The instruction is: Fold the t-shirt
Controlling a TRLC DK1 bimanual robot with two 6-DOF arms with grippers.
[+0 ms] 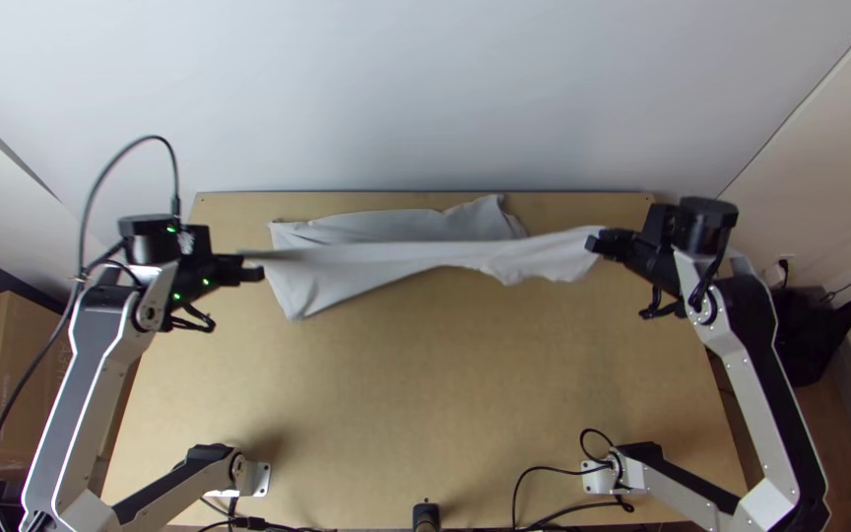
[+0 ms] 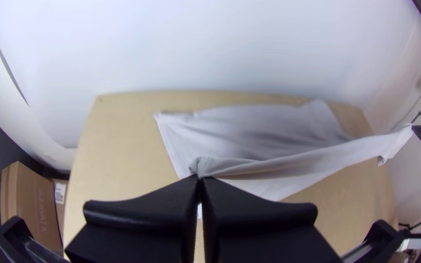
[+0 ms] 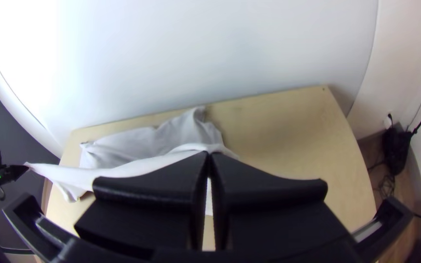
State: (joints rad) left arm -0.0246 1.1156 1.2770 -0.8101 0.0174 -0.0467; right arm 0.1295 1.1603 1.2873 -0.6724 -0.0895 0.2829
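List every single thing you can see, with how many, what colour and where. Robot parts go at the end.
T-shirt: one, white, partly lying on the table's far half, a stretch of it pulled taut between the end effectors
Table: one, light wood, between and beyond the arms' bases
Wall: pale, behind the table's far edge
Cardboard box: at least one, brown, left of the table
Bag-like bundle: one, black, right of the table
Cables: several, dark, around the arms and bases
Left arm, right arm: two, silver-grey and black, either side
Left end effector, right end effector: two, black, each shut on the t-shirt
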